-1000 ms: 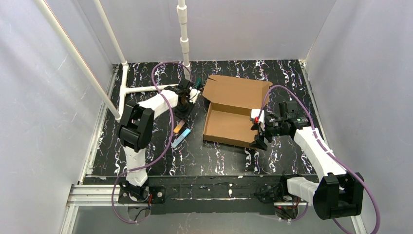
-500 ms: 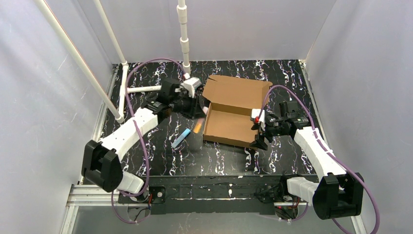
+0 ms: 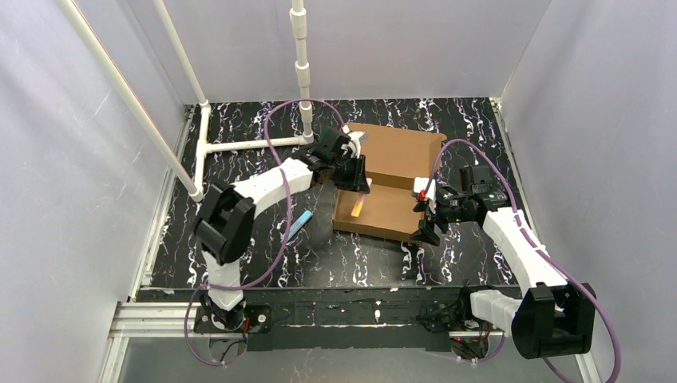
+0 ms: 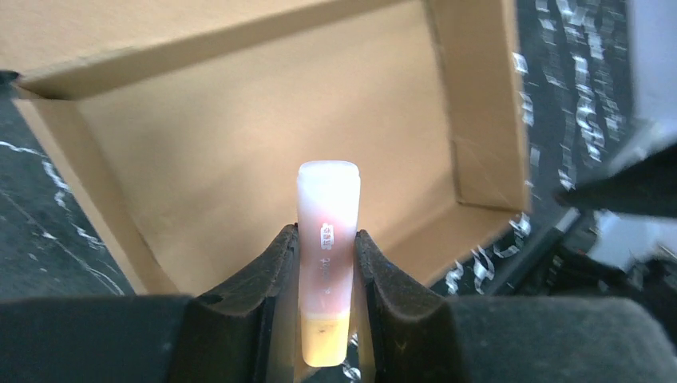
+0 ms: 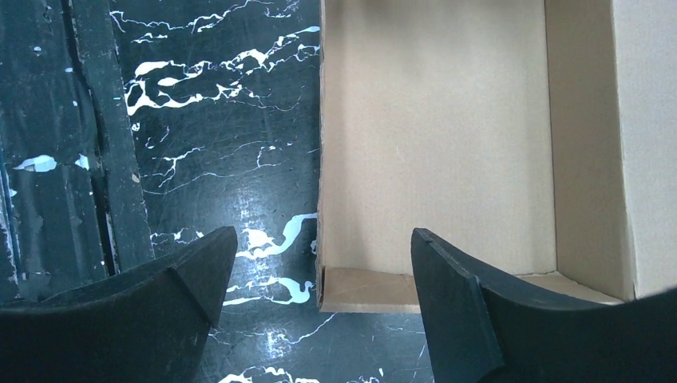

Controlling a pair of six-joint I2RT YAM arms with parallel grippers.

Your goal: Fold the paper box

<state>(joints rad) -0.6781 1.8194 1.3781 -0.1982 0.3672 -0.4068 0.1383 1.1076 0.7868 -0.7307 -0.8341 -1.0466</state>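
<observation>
box: paper box, plain brown corrugated cardboard, shallow rect tray
state: side walls up, top open
lid: hinged on far side, tipped back, prob resting flat-ish, hard to tell
spot: flat on table, mid-right

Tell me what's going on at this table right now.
The left gripper is shut on a pale marker with an orange end, holding it over the open paper box. The right gripper is open, its jaws either side of one box wall. The lid lies open behind. A blue marker lies on the table left of the box.
</observation>
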